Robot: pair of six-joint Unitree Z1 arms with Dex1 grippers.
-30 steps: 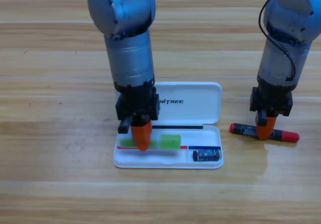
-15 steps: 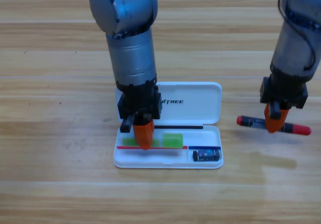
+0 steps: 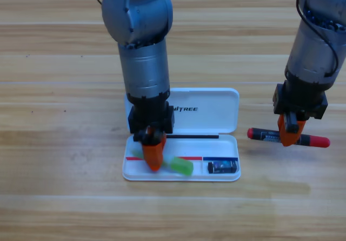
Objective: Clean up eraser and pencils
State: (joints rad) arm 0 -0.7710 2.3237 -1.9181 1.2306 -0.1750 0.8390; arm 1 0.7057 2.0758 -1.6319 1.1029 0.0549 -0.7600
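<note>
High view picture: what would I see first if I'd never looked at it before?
Probably the two big grey arms. The left gripper reaches into the open white case, where the green pencil lies tilted and the eraser sits at the right end. The right gripper holds the black-and-red pencil, right of the case.

White case lid (image 3: 211,103) apparently reads "NITREE".
</note>
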